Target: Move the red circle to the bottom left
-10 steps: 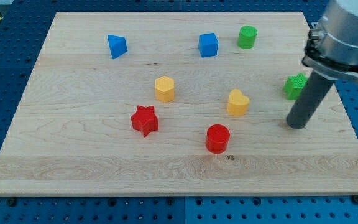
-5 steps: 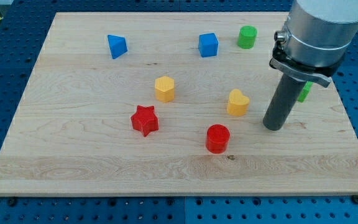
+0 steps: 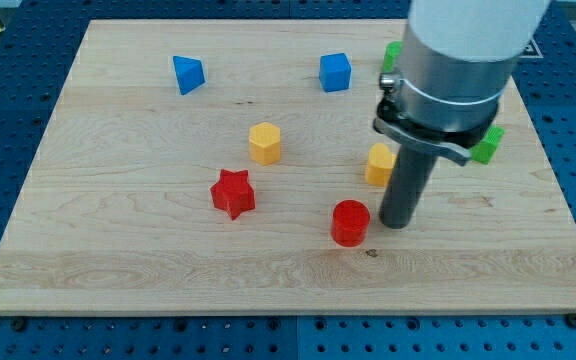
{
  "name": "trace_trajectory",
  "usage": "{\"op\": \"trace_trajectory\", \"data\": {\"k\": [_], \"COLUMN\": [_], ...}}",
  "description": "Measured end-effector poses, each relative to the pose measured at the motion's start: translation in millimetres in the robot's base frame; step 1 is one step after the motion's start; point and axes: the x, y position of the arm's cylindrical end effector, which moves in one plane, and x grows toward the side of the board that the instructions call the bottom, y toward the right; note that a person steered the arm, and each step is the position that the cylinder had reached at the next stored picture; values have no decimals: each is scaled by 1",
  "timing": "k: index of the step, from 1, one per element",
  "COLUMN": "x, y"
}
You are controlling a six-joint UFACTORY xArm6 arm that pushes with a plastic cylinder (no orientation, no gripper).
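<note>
The red circle (image 3: 350,222) lies on the wooden board (image 3: 118,260), right of centre and towards the view's bottom. My tip (image 3: 395,223) rests on the board just to the circle's right, a small gap away. The rod and arm rise above it and cover part of the yellow heart block (image 3: 376,164).
A red star (image 3: 233,193) lies left of the circle. A yellow hexagon (image 3: 265,143) sits above the star. A blue triangular block (image 3: 188,74) and a blue cube (image 3: 335,72) lie near the top. A green block (image 3: 390,55) and a green star (image 3: 487,145) are partly hidden by the arm.
My tip has slid left across the board from the right side to just beside the red circle. No block has moved.
</note>
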Motion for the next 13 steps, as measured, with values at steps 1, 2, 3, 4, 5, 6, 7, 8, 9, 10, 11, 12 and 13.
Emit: {"op": "trace_trajectory", "data": {"k": [1, 2, 3, 4, 5, 6, 7, 8, 9, 10, 11, 12, 13], "x": [0, 0, 6, 12, 15, 29, 32, 31, 23, 15, 14, 0, -8], "y": [-27, -43, -34, -34, -54, -56, -91, -115, -135, -150, -174, -200, -215]}}
